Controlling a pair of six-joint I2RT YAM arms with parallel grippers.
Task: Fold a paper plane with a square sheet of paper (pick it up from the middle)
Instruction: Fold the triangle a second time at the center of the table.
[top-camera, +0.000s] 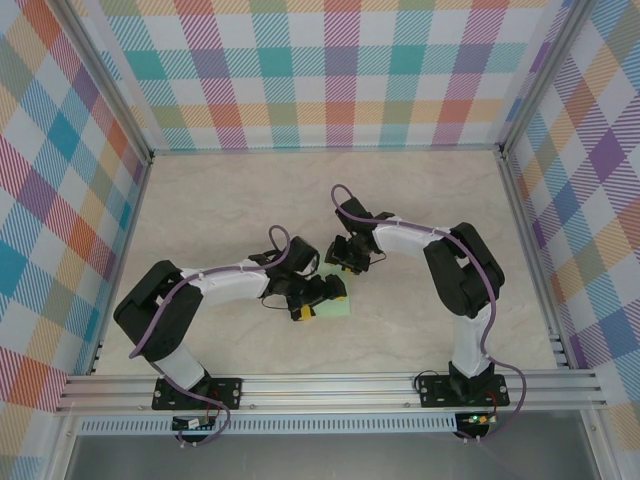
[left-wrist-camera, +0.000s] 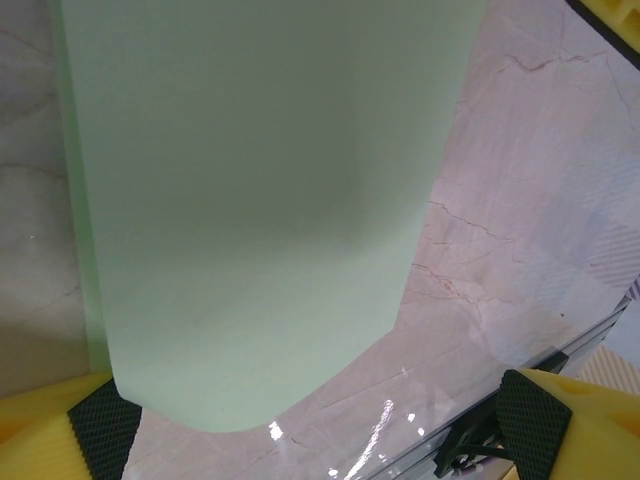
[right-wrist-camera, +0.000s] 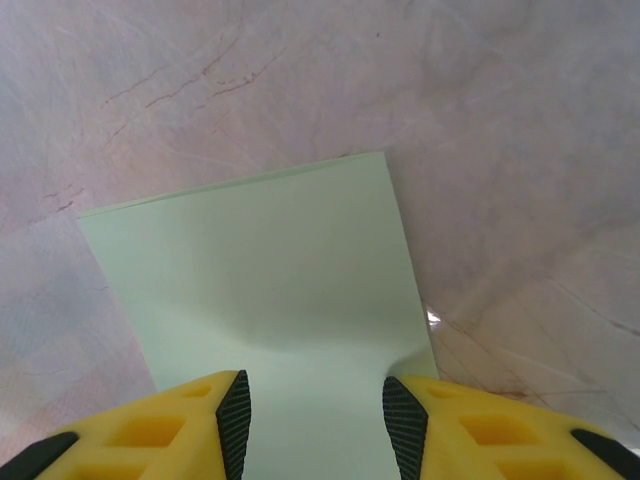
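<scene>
The paper (top-camera: 338, 304) lies mid-tabletop (top-camera: 230, 200), between both tools. The left tool (top-camera: 316, 299) is nearer and sits over it with jaws wide apart. In its wrist view the sheet bows and runs lengthwise away. The right tool (top-camera: 350, 262), jaws half apart, straddles the far edge without visibly clamping it. Whether any pad touches the paper is unclear, and from above the arms hide most of the sheet.

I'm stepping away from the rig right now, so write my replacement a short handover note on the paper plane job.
Left gripper: open wide, low over the square sheet of paper, holding nothing.
Right gripper: jaws part open over the sheet's edge; contact unclear.
Sheet: on the table, at both grippers' tips.
Done: sheet folded once.
To do: the rest of the folding.
</scene>
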